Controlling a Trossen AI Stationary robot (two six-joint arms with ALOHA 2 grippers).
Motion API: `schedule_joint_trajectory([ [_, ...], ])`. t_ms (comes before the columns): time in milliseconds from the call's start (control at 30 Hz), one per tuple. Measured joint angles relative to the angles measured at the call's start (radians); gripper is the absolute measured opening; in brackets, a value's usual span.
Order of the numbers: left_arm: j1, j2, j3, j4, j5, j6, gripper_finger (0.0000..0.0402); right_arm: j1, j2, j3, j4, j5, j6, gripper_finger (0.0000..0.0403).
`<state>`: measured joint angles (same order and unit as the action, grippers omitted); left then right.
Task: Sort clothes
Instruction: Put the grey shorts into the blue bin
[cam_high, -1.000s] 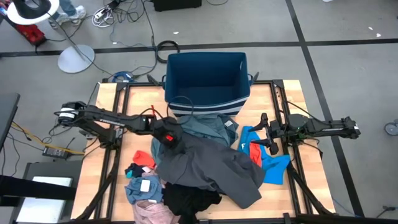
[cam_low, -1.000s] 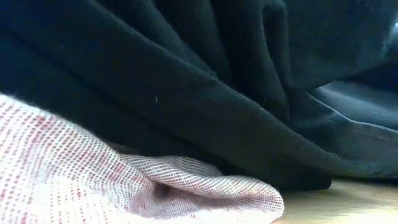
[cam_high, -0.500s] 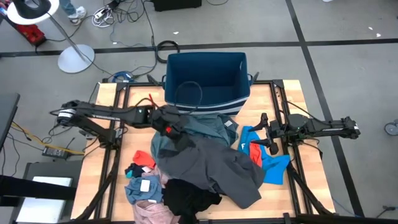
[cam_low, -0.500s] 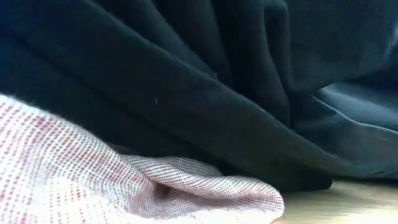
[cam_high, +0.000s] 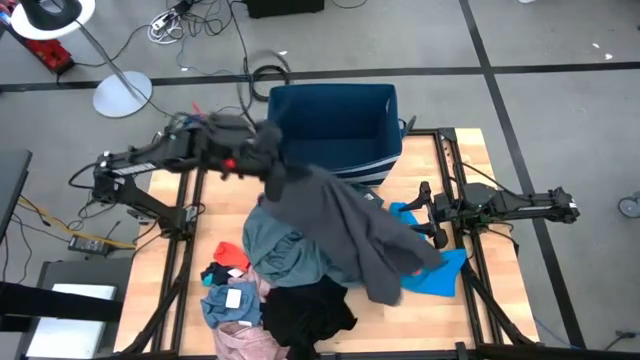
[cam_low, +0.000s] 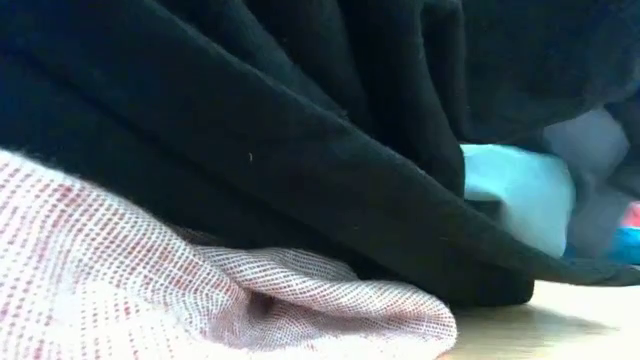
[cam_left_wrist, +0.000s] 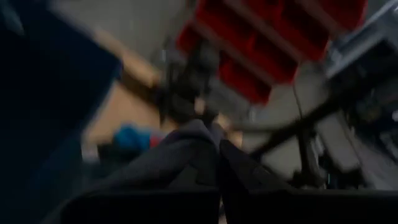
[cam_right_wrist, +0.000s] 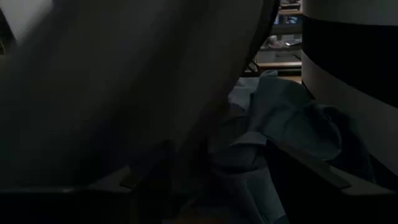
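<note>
My left gripper (cam_high: 272, 168) is raised near the dark blue bin (cam_high: 335, 125) and is shut on the large grey garment (cam_high: 350, 235). The garment drapes down toward the table's right, and its lower end (cam_high: 392, 285) lies over the bright blue piece (cam_high: 445, 272). The teal garment (cam_high: 280, 245) lies uncovered at the middle. The black garment (cam_high: 305, 312), pink garment (cam_high: 245, 342) and red-orange piece (cam_high: 232, 254) lie near the front. My right gripper (cam_high: 432, 215) is open and empty at the right, beside the bright blue piece. My left gripper pinches a bunched fold of the grey garment (cam_left_wrist: 198, 144) between its two fingers. The upper end is lifted clear. The rest hangs below and slants down to the right, with its lower end on the clothes on the table.
The bin stands at the table's far edge, its inside bare. A small light blue piece (cam_high: 225, 300) lies at the front left. In the low view the black garment (cam_low: 300, 130) and pink knit (cam_low: 120, 280) fill the picture. Bare wood (cam_high: 215, 195) shows at the lower right.
My left gripper has gone up and toward the far edge, near the bin, now shut on the grey garment. The garment has been lifted off the pile and drawn toward the far edge. The teal garment beneath it is now uncovered.
</note>
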<state>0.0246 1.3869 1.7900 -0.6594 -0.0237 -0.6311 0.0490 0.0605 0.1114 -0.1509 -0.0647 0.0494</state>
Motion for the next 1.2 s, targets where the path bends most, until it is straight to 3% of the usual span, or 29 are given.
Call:
schedule_joint_trajectory([
  [333, 0.085, 0.009, 0.145, 0.314, -0.16, 0.087, 0.0, 0.0, 0.0, 0.0, 0.0, 0.0, 0.0, 0.0254],
  [533, 0.16, 0.072, 0.237, 0.315, -0.293, 0.151, 0.0, 0.0, 0.0, 0.0, 0.0, 0.0, 0.0, 0.0254],
  [867, 0.295, 0.281, 0.573, 0.468, -0.194, 0.158, 0.0, 0.0, 0.0, 0.0, 0.0, 0.0, 0.0, 0.0254],
  [967, 0.32, 0.281, 0.529, 0.573, -0.162, 0.147, 0.0, 0.0, 0.0, 0.0, 0.001, 0.0, 0.0, 0.0254],
  [1200, 0.35, 0.29, 0.536, 0.383, -0.216, 0.171, 0.0, 0.0, 0.0, 0.0, 0.0, 0.0, 0.0, 0.0254],
])
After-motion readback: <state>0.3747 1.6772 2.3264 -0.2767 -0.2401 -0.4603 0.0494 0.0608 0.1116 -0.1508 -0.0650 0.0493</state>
